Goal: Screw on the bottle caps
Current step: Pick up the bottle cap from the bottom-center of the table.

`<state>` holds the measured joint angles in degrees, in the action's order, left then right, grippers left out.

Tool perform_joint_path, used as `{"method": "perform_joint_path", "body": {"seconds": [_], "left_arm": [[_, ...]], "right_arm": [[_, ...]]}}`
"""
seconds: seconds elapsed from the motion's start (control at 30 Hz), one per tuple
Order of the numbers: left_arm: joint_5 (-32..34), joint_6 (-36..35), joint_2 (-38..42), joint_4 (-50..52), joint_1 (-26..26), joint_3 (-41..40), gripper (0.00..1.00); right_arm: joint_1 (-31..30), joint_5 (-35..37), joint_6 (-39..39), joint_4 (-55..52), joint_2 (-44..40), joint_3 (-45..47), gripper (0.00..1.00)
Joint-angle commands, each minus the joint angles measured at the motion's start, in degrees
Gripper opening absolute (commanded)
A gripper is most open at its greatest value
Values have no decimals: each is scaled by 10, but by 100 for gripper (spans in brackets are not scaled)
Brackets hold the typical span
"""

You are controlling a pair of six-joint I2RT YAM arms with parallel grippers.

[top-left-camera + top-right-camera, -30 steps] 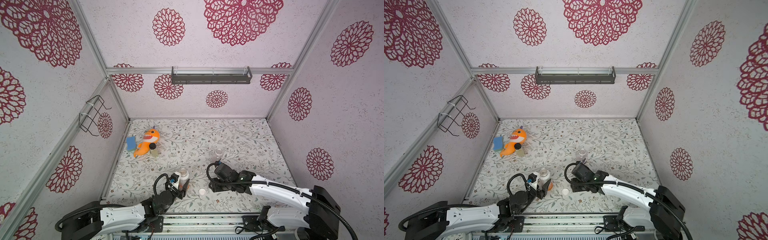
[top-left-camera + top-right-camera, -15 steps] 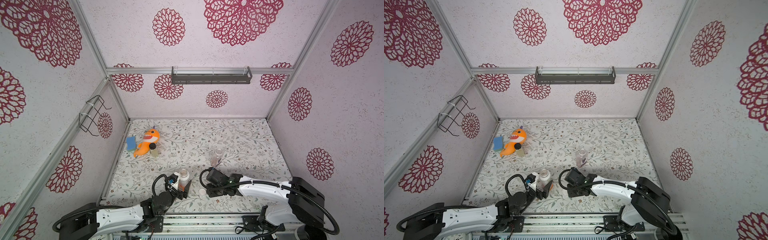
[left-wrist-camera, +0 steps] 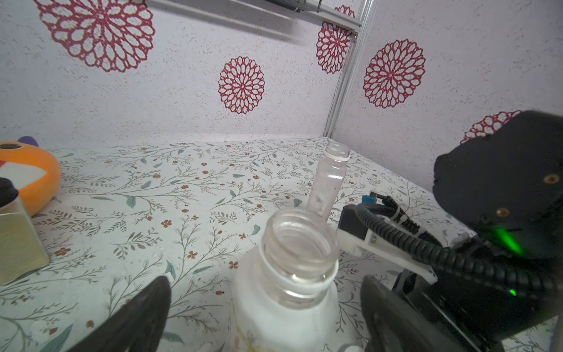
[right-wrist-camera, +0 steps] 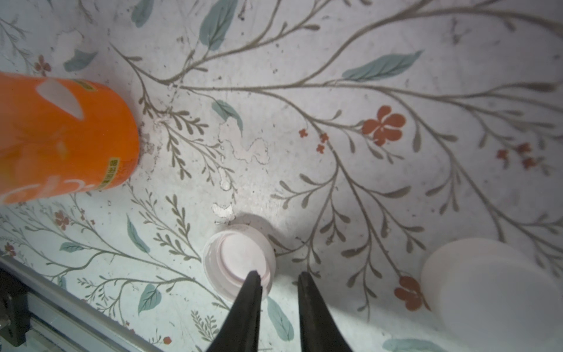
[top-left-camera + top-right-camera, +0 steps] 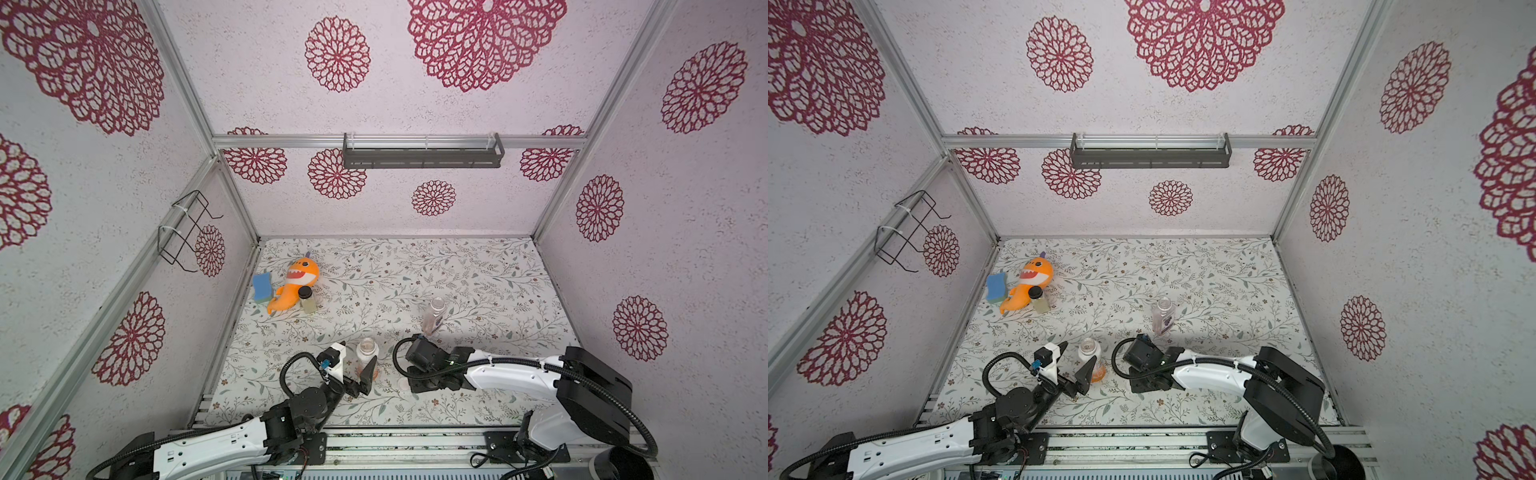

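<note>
The orange-based bottle (image 5: 368,353) (image 3: 300,243) stands upright with an open neck near the table's front. My left gripper (image 3: 265,280) (image 5: 1076,359) is open, with a finger on each side of the bottle and clear of it. The purple-label bottle (image 5: 434,316) (image 3: 330,179) stands uncapped farther back. My right gripper (image 4: 279,274) points down at an upturned white cap (image 4: 239,262) (image 5: 404,384) on the table. Its jaws are narrowly open: one fingertip is over the cap's hollow, the other outside the rim. A second white cap (image 4: 493,289), blurred, lies close by. The orange bottle's base (image 4: 61,137) stands beyond them.
An orange plush shark (image 5: 297,278), a blue sponge (image 5: 262,286) and a black-lidded jar (image 5: 307,299) sit at the back left. A wire rack (image 5: 187,232) hangs on the left wall and a dark shelf (image 5: 422,156) on the back wall. A metal rail (image 4: 61,301) edges the front.
My left gripper has opened wide off the orange bottle, which stays standing. My right arm has swung left and forward, down to the loose cap, with its jaws narrowing.
</note>
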<state>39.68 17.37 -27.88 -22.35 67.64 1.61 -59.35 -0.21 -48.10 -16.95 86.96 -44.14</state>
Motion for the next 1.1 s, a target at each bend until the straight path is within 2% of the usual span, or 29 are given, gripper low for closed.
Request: {"method": "perform_joint_path", "body": {"seconds": [0.0, 0.27, 0.47, 0.6, 0.8, 0.9, 1.07], "left_arm": [[19, 6, 27, 45, 5, 24, 99], [33, 60, 51, 140, 5, 73, 99], [-4, 69, 71, 159, 5, 103, 99], [-25, 82, 61, 191, 5, 138, 99], [-66, 146, 25, 280, 5, 242, 99], [-115, 199, -10, 316, 3, 310, 99], [-220, 263, -121, 388, -4, 449, 99]], "right_arm": [[-3, 7, -4, 6, 10, -14, 22], [-3, 5, -6, 3, 25, -17, 11], [-2, 12, -11, 4, 4, -4, 0], [-2, 17, -4, 24, -30, 15, 0], [0, 40, 23, 52, -147, 53, 0], [-1, 37, 53, 83, -230, 70, 0], [-2, 51, 105, 146, -379, 94, 0]]}}
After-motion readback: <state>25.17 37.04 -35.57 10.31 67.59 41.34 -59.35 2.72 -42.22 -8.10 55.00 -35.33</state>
